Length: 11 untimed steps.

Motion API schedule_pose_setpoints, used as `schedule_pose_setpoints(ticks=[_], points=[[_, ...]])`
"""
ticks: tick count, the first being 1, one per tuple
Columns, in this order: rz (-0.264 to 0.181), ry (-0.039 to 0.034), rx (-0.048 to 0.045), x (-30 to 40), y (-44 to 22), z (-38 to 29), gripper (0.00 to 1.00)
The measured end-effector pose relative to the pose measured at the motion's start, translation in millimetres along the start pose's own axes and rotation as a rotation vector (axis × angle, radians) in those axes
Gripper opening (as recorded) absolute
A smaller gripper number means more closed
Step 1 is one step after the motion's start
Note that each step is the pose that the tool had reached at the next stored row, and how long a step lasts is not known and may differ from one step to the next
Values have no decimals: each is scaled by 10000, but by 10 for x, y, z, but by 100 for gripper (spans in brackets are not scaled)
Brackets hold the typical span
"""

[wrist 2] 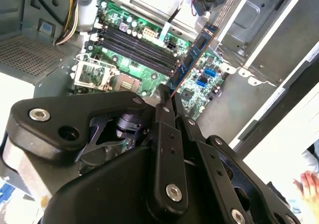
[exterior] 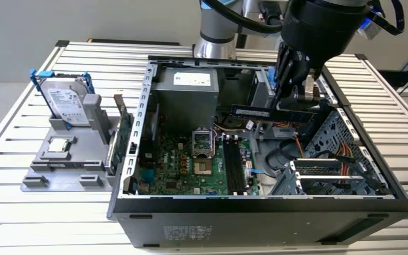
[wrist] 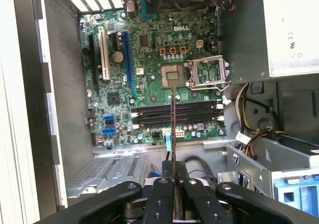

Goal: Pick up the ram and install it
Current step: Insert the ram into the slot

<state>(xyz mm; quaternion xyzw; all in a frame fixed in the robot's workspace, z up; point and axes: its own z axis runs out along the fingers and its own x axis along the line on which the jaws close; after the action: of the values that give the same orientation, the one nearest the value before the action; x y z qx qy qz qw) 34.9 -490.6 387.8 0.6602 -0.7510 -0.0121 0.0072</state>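
My gripper (exterior: 297, 105) is shut on the ram (exterior: 259, 111), a dark, narrow stick with small black chips, and holds it by the middle, level above the inside of the open computer case (exterior: 261, 204). In the second wrist view the ram (wrist 2: 192, 59) juts out from between the fingers (wrist 2: 160, 112) over the motherboard. In the first wrist view the ram (wrist: 173, 129) appears edge-on as a thin line crossing the black memory slots (wrist: 177, 113). In the exterior view those memory slots (exterior: 234, 164) lie below and towards the view's left of the stick.
A silver hard drive in a blue frame (exterior: 69, 103) stands on a grey holder (exterior: 62, 167) left of the case, next to a green card with a metal bracket (exterior: 122, 138). The power supply (exterior: 186, 93) and drive cage (exterior: 331, 159) flank the motherboard. A person's hand (wrist 2: 309, 186) is outside the case.
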Motion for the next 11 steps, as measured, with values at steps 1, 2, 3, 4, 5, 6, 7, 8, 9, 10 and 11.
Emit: schedule_pose_setpoints(ticks=[1, 2, 3, 4, 5, 6, 7, 8, 9, 10, 11], points=[[48, -1, 0, 0, 0, 0, 0], [100, -2, 1, 0, 0, 0, 0], [159, -5, 1, 0, 0, 0, 0], [219, -6, 1, 0, 0, 0, 0], [273, -8, 2, 0, 0, 0, 0], [331, -9, 1, 0, 0, 0, 0], [386, -10, 3, 0, 0, 0, 0], [448, -11, 3, 0, 0, 0, 0], [507, -13, 3, 0, 0, 0, 0], [566, -15, 3, 0, 0, 0, 0], [625, -17, 3, 0, 0, 0, 0]])
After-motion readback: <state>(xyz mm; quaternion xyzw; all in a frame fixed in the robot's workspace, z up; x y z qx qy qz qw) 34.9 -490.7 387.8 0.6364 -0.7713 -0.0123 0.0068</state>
